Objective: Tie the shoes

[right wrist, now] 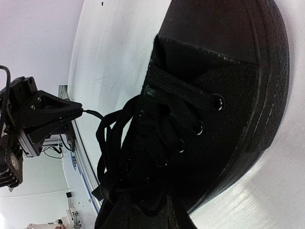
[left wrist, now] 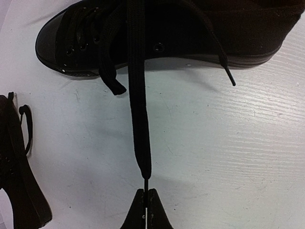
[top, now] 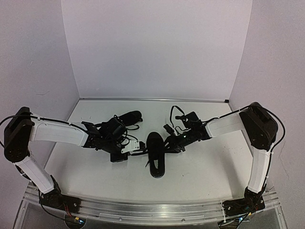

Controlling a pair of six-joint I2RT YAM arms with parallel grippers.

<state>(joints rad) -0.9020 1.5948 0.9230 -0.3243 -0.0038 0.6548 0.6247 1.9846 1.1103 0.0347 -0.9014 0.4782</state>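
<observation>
**Item: pair of black lace-up shoes, untied.**

- Near shoe point(top: 155, 160): centre of the bench point(top: 214, 162), between the two hands, lying along the 12-to-6 line in the top view. The laces are threaded through metal eyelets point(right wrist: 218, 101) but hang in loose strands with no knot.
- Far shoe point(top: 129, 117): at about 10 o'clock from the near shoe, behind the left arm. Its laces are not clear.
- Left hand point(left wrist: 146, 202): closed, pinching the very tip of one flat lace point(left wrist: 139, 109). The lace runs taut from the shoe out toward 9 o'clock.
- Right hand point(top: 171, 142): close against the near shoe at its 2 o'clock side. Its fingers are not distinct, so I cannot tell whether it is open or gripping.
- Other lace end point(left wrist: 224, 62): slack, draped over the shoe's side and onto the bench.

**Step, as judged:** early, with one lace drawn out before crossing. The next move likely needs the right hand to take the slack end so the two can be crossed.

**Markings:** no brand or writing is legible. A small greenish tab point(right wrist: 149, 91) on the tongue is too small to read.
</observation>
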